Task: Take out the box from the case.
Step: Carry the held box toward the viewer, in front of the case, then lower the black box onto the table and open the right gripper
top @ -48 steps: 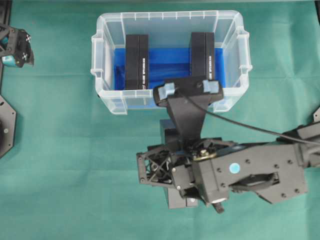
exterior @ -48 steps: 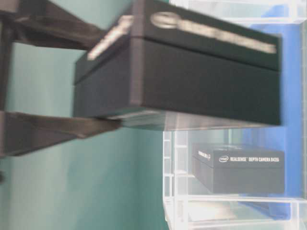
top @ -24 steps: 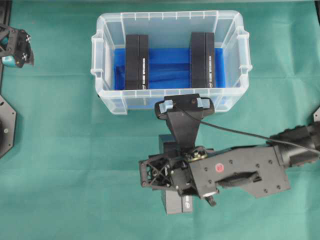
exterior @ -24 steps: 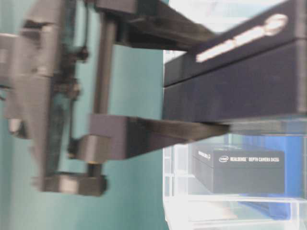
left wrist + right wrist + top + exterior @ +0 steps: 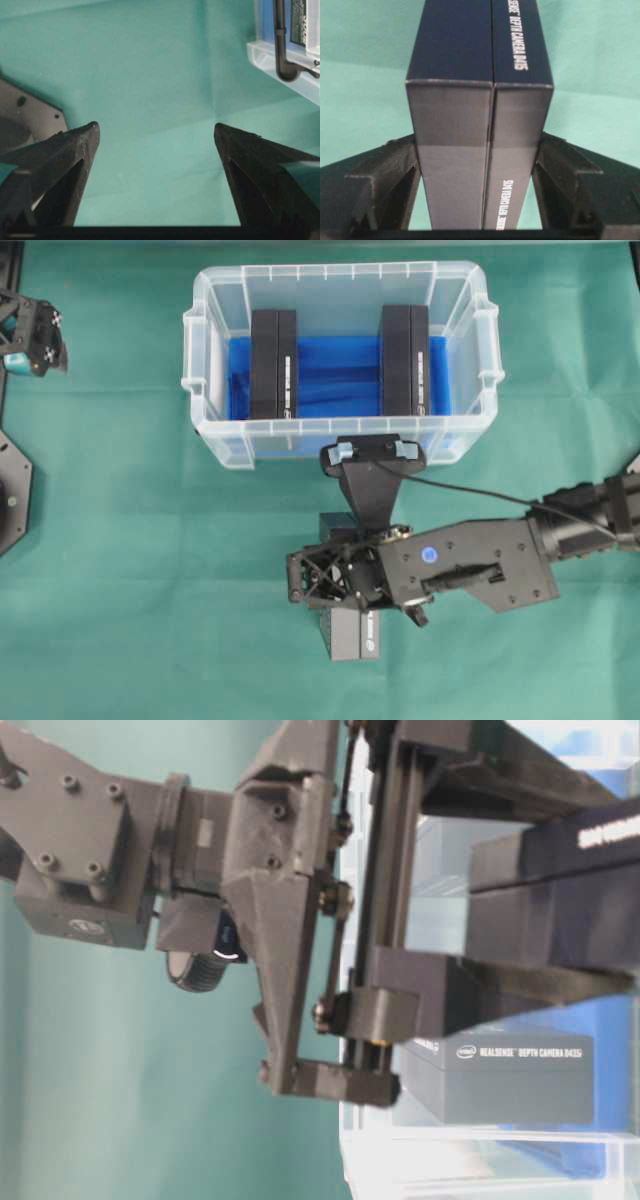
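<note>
Overhead view, box (image 5: 352, 634): dark, outside the case, over the green cloth (image 5: 120, 540) just in front of it.
Right gripper (image 5: 479, 165): clamped on the box's sides.
Case (image 5: 205, 405): two more dark boxes (image 5: 272, 362) on its blue lining.
Left gripper (image 5: 156, 134): jaws wide, nothing between.

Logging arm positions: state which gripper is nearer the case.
Right. The right gripper holds a box just in front of the case; the left gripper sits open, off to its side.

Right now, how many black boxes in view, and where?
3. Two stand inside the case: the left box and the right box. The third box is outside, over the green cloth, held in the right claw. None appear hidden.
</note>
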{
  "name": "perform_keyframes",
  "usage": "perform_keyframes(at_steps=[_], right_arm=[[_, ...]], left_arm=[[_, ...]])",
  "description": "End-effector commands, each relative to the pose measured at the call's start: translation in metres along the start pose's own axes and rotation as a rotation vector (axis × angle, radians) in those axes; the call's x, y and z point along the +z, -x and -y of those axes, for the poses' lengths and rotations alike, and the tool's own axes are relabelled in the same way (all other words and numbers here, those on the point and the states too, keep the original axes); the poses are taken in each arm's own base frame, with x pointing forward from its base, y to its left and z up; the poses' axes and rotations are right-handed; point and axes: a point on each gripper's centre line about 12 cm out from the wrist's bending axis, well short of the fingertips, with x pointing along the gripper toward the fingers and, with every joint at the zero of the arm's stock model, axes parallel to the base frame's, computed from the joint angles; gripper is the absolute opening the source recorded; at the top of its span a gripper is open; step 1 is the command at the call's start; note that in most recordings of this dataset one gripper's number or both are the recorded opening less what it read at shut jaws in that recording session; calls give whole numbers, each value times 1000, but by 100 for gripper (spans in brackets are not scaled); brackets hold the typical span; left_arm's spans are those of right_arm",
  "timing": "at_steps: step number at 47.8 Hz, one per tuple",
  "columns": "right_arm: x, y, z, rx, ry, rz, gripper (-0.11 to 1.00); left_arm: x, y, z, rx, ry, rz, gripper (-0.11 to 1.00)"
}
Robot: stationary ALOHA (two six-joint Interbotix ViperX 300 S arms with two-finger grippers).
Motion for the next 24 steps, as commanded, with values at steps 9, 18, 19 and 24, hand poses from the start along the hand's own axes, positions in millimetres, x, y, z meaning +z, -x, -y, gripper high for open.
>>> perform_keyframes(at_steps=[9, 18, 19, 24], right_arm=[[-2, 7, -3, 20, -4, -24, 68], [-1, 7, -4, 28, 8, -24, 68], [-2, 7, -4, 30, 9, -25, 68], [-1, 7, -5, 37, 13, -26, 68]], left_arm=[[3, 2, 1, -7, 2, 12, 95], [2, 3, 1, -8, 2, 13, 95], [2, 3, 1, -8, 2, 13, 95], [2, 3, 1, -8, 2, 13, 95]])
